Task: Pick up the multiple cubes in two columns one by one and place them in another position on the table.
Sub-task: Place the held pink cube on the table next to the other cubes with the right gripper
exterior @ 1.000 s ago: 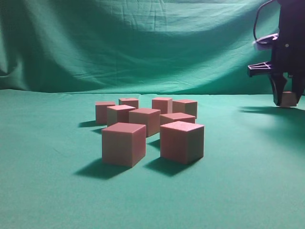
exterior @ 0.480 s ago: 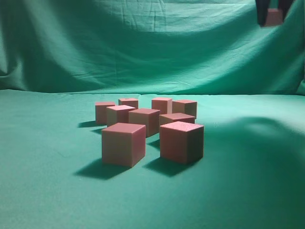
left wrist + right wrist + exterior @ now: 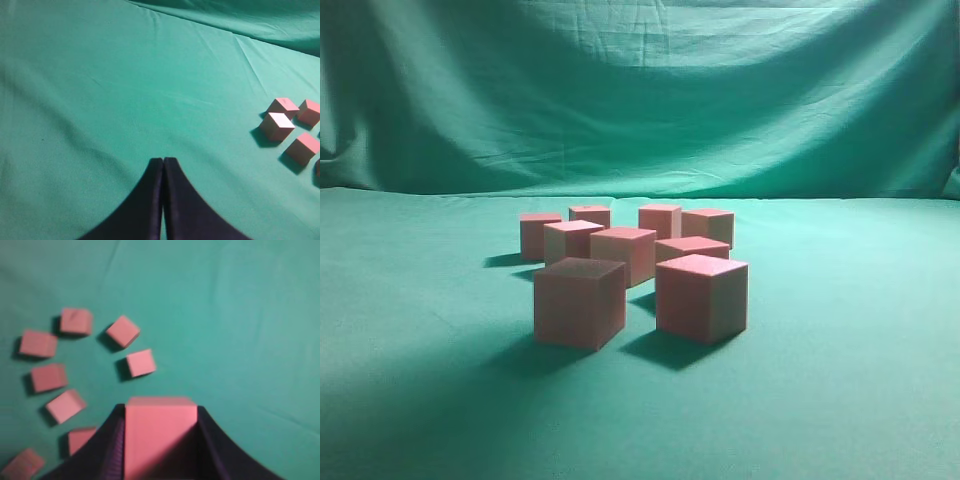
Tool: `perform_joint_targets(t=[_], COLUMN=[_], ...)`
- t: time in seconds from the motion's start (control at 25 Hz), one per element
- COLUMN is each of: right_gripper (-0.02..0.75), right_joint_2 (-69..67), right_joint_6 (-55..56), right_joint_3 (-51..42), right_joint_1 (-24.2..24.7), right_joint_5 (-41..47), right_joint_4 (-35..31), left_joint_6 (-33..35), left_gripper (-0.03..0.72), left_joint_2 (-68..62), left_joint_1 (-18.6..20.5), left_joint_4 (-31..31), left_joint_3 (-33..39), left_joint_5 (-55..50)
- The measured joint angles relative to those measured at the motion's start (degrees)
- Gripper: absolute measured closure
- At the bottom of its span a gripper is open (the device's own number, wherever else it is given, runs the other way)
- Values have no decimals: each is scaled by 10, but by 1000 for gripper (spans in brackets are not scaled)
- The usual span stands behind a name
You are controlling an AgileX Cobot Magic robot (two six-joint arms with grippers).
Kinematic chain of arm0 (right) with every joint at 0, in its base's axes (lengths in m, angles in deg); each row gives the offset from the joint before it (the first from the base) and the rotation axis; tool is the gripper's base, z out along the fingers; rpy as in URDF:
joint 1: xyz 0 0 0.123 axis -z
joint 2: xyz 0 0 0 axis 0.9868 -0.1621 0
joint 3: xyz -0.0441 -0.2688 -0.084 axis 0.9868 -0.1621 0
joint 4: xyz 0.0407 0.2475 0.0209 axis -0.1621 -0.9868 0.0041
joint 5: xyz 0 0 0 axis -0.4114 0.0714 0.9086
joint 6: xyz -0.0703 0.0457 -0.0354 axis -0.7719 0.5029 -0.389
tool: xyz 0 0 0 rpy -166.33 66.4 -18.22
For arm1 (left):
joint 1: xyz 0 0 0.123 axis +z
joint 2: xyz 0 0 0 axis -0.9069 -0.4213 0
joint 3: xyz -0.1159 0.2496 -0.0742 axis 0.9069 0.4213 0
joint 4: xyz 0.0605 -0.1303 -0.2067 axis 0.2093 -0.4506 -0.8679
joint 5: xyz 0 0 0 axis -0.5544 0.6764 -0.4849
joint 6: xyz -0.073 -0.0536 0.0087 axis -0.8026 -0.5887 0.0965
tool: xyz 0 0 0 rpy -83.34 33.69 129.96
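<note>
Resting shut above the green desk (image 3: 125,90), the left tool (image 3: 163,165) has its two dark fingers pressed flat together with nothing between them. Off to its right, at the edge of the left wrist view, sit a few pink cubes (image 3: 276,125), each with a small shadow beside it. In the exterior view nine cubes (image 3: 580,300) stand in a loose bunch near the middle of the desk (image 3: 840,400), two big-looking ones at the front (they are just nearer the camera) and the others behind them in two rough lines. No arm shows in that view. The green cloth backdrop (image 3: 640,90) hangs behind the desk. The right tool (image 3: 160,440) is squeezing one cube (image 3: 160,435) between its dark fingers, high above the desk. Below it, to the left in the right wrist view, the other cubes (image 3: 140,363) lie on the cloth, a bit blurry, some near each other but none touching.
</note>
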State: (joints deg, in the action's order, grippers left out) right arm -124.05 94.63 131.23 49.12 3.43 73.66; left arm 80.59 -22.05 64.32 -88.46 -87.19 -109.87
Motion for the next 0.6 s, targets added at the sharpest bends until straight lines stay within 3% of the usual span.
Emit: perform_joint_targets(t=[0.32, 0.6], right_gripper=[486, 486], right_joint_2=[22, -9], right_joint_6=[-58, -94], right_joint_3=[-146, -212], right_joint_1=[-140, -225], right_joint_5=[-70, -158], right_joint_4=[-96, -146], left_joint_6=[0, 0], left_gripper=[688, 688], left_joint_2=[0, 0], left_joint_1=[0, 0], left_joint_4=[0, 0], left_joint_3=[0, 0], left_joint_5=[0, 0])
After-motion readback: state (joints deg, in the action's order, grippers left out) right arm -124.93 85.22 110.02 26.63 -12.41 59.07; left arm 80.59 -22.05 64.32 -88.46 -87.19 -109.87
